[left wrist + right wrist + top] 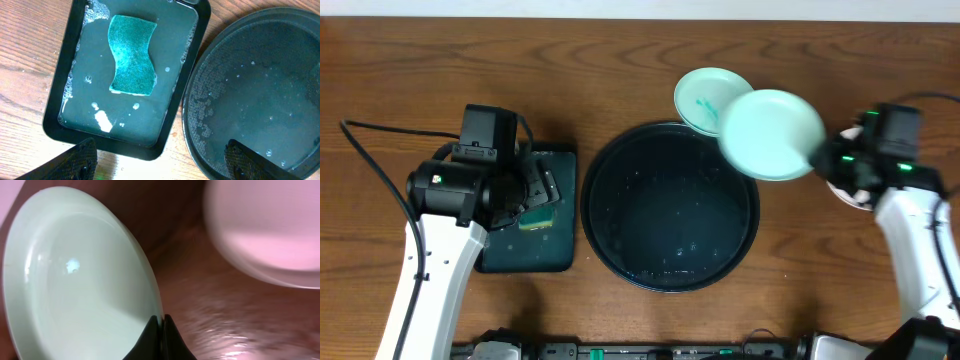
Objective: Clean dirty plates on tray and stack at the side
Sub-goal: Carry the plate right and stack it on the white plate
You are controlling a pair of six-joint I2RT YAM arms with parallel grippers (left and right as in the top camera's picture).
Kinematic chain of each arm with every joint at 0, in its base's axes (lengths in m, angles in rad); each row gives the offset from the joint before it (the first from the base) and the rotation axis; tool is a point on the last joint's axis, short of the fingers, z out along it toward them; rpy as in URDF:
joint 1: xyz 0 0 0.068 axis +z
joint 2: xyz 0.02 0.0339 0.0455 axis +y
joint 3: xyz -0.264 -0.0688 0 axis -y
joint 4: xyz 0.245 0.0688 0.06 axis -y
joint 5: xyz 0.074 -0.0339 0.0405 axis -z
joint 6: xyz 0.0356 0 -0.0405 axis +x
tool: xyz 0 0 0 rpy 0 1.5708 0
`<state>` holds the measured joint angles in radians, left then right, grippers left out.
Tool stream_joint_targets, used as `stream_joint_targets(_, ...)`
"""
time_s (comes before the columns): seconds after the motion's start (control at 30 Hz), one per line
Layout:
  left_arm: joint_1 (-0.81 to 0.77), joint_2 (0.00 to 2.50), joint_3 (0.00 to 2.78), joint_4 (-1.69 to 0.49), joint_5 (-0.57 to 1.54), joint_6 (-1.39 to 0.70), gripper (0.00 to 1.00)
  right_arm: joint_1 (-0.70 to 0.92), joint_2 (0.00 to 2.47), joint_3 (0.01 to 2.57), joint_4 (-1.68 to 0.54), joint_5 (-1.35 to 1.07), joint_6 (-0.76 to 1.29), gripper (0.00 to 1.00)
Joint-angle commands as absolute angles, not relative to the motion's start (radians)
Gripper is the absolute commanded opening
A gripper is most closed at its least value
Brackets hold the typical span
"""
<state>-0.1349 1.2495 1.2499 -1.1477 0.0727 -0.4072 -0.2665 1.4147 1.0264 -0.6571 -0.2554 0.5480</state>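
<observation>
The round black tray (660,225) sits mid-table, wet and holding no plates; its left part shows in the left wrist view (260,90). My right gripper (825,160) is shut on the rim of a clean pale mint plate (772,133), held tilted above the tray's right rim. In the right wrist view the fingertips (160,330) pinch that plate's edge (80,280). A second mint plate (703,96) with teal smears lies behind the tray. A white plate (847,193) lies partly hidden under the right wrist, blurred in the wrist view (265,235). My left gripper (160,165) is open and holds nothing.
A rectangular dark tray (530,255) left of the round one holds soapy water and a green sponge (131,55). The left gripper hovers over the rectangular tray. Black cables run along the table's left and right sides.
</observation>
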Motion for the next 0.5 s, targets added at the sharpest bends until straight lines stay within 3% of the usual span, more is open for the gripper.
stream_joint_targets(0.0,-0.137,1.253,1.250,-1.149,0.067,-0.405,0.82,-0.411,1.414,1.036,-0.669,-0.308,0.541,0.01)
stream_joint_targets(0.23,-0.137,1.253,1.250,-1.147,0.067,-0.405,0.82,-0.681,1.448,1.032,-0.675,-0.298,0.546,0.01)
stream_joint_targets(0.47,-0.137,1.254,1.250,-1.143,0.068,-0.405,0.82,-0.810,1.581,1.032,-0.658,-0.259,0.569,0.02)
